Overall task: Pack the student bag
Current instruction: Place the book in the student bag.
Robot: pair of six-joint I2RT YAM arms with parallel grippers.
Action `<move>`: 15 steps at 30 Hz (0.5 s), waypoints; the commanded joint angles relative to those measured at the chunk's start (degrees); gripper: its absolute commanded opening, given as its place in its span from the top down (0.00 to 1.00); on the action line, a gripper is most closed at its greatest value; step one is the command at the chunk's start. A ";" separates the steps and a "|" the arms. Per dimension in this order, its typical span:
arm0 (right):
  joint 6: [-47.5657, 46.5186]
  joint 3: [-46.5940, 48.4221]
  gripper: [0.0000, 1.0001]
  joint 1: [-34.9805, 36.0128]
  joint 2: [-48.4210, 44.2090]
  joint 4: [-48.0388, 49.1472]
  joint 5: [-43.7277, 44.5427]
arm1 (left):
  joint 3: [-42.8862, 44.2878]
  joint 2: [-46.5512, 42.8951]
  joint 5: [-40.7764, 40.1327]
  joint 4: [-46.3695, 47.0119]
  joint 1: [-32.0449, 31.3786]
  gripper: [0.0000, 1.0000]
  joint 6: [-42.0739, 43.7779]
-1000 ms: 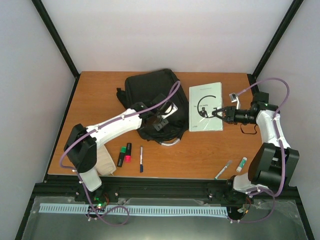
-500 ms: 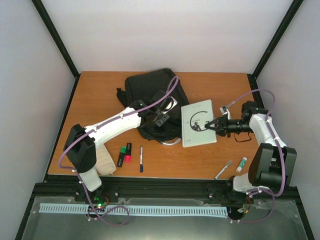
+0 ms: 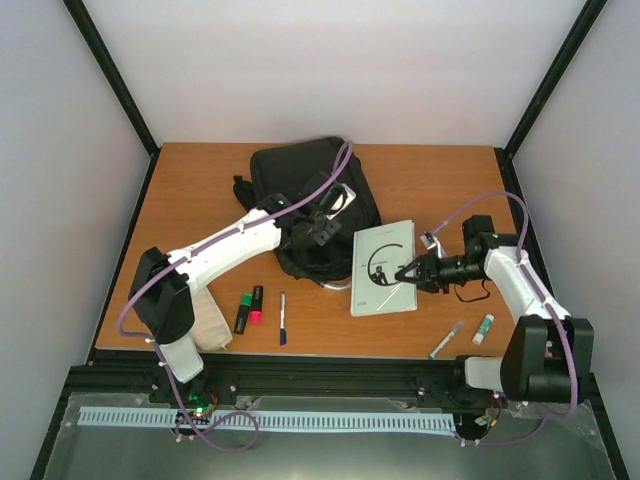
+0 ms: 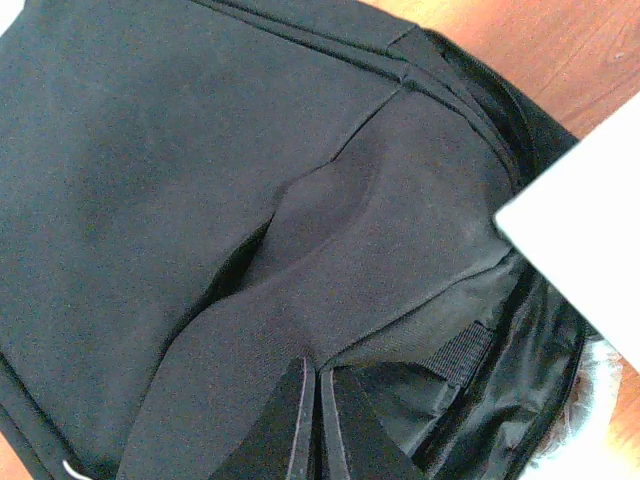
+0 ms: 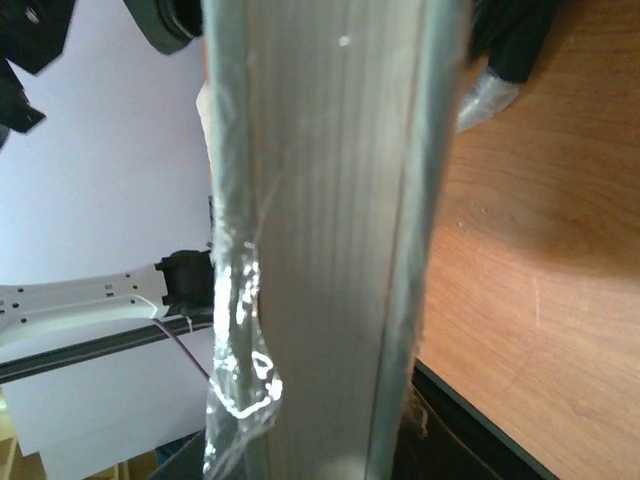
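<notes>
Holding book (image 3: 383, 268) by its right edge, your right jaws pinch narrow. Left jaws shut on bag (image 3: 300, 180) flap, mouth raised. Bag lies mid-worktop (image 3: 200, 190), far side. Step: book insertion. Next: you slide book's left edge into opening.

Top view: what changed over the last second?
The right hand, shut on the booklet, carried it toward the left arm and the near edge, to the opening of the student bag. The left hand stayed clamped on the bag's fabric; highlighters and pen did not move.
</notes>
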 commanded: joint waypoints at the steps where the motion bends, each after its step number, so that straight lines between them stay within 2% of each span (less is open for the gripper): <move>1: 2.80 -1.28 0.97 2.43 -5.55 -0.69 -2.75 | 5.74 0.30 2.49 8.32 -0.13 0.99 -0.24; 10: 3.96 -1.08 0.97 4.31 -5.47 -1.32 -4.80 | 8.01 1.09 5.91 9.70 -0.12 0.99 0.66; 15: 6.36 -2.87 0.97 4.97 -3.19 3.11 -7.44 | 8.13 0.30 8.21 10.73 -0.12 0.99 0.68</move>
